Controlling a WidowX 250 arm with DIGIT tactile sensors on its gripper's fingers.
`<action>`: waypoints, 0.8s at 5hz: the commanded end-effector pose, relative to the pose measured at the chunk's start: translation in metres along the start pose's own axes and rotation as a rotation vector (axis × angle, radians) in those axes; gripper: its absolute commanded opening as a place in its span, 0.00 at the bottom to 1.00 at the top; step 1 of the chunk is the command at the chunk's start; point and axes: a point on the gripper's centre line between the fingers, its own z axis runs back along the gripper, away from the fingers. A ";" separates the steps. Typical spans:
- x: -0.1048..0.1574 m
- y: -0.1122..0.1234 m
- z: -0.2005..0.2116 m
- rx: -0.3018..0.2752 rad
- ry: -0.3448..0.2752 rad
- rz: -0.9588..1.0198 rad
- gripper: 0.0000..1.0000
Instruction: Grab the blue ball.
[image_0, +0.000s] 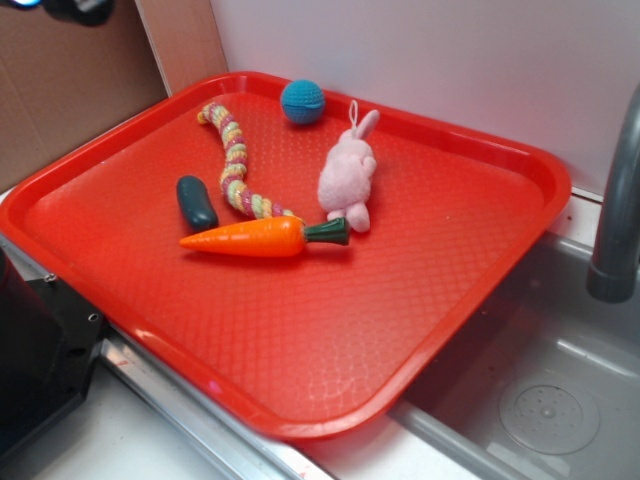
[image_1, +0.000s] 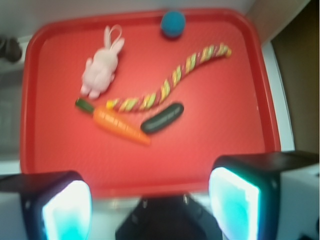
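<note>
A red tray sits over the edge of a steel sink, with a grey faucet at the right. The ball lies at the tray's far edge, a little left of its middle as the exterior view shows it, touching or nearly touching the raised rim. In the wrist view the same ball is at the top edge of the tray, a little right of centre.

A pink bunny lies near the tray's middle, just beside the ball but apart from it. A striped rope curves from near the ball down toward the carrot, whose green top points at the bunny's feet. A dark green cucumber lies left of the rope, just above the carrot's tip.

The gripper shows in the wrist view, at the near edge of the tray, well apart from the ball. Its two fingers stand wide apart with nothing between them, so the claw is released. The view is blurred, so fine detail on the pads is probably glare.
</note>
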 end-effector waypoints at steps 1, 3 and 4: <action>0.050 0.023 -0.039 -0.019 -0.132 0.051 1.00; 0.093 0.041 -0.081 0.032 -0.202 0.088 1.00; 0.108 0.046 -0.103 0.099 -0.209 0.090 1.00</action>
